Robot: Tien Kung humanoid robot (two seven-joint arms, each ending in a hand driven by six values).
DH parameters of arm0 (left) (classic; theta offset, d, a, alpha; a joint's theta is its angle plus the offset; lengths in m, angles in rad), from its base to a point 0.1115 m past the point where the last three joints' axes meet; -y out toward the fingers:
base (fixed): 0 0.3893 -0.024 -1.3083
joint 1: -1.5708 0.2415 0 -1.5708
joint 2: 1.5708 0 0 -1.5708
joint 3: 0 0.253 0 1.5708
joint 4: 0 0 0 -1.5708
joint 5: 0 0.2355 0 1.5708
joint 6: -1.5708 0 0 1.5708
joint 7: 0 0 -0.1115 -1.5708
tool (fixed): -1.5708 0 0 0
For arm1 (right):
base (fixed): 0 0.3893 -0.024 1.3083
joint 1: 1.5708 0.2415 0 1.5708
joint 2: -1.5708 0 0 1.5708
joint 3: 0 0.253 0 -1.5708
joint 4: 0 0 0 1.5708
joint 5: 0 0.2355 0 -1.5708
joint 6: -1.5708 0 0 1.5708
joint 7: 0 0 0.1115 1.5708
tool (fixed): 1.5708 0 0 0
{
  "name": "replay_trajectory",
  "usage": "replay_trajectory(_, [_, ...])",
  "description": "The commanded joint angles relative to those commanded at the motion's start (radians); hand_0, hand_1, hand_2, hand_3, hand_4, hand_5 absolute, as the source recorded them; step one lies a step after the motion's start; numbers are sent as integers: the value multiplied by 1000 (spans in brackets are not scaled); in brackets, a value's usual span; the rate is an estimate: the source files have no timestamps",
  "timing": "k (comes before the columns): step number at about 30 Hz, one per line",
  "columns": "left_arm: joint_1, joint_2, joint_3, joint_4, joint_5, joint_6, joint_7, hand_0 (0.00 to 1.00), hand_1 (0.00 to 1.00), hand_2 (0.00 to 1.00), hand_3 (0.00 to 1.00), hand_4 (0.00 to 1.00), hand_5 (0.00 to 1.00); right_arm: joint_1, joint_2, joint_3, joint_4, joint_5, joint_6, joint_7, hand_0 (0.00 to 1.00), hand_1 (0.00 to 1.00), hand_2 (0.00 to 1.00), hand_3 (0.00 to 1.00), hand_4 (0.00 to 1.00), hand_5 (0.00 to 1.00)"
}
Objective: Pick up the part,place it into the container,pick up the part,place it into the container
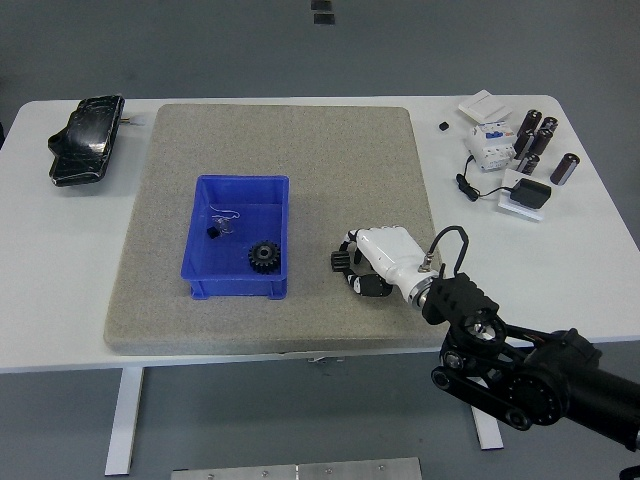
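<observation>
A blue container (pixel 200 262) stands on the grey mat (pixel 280 140), left of centre. Inside it lie a black gear (pixel 263 256) and a small clear-bagged piece (pixel 222 228). To its right, a small black part (pixel 340 261) lies on the mat. My right hand (pixel 352 270), white with a black arm coming from the lower right, has its fingers curled around this part at mat level. The part shows only at the hand's left edge; the rest is hidden by the fingers. The left arm is out of view.
A black pouch (pixel 84 140) lies at the table's far left. At the far right are white electrical modules (pixel 488 142), several black cylinders (pixel 540 145), a black adapter with a cable (pixel 527 192) and a small black piece (pixel 443 126).
</observation>
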Motion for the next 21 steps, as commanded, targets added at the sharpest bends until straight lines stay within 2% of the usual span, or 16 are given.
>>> replay_trajectory(3, [0, 0, -1, 0, -1, 1, -1, 668, 644, 606, 624, 701, 639, 1, 1, 0, -1, 5, -11, 7, 266, 347, 429, 589, 524, 59])
replay_trajectory(4, [0, 0, -1, 0, -1, 1, -2, 669, 644, 606, 623, 700, 638, 1, 2, 0, -1, 7, -13, 9, 262, 344, 389, 521, 547, 53])
replay_trajectory(13, [-1, -1, 3, 0, -6, 2, -8, 667, 644, 606, 622, 700, 639, 11, 5, 16, -5, 35, -41, 29, 263, 344, 383, 505, 531, 47])
replay_trajectory(21, [0, -1, 3, 0, -6, 3, -7, 667, 643, 606, 623, 701, 642, 64, 44, 31, -16, 64, -62, 43, 264, 346, 382, 504, 515, 39])
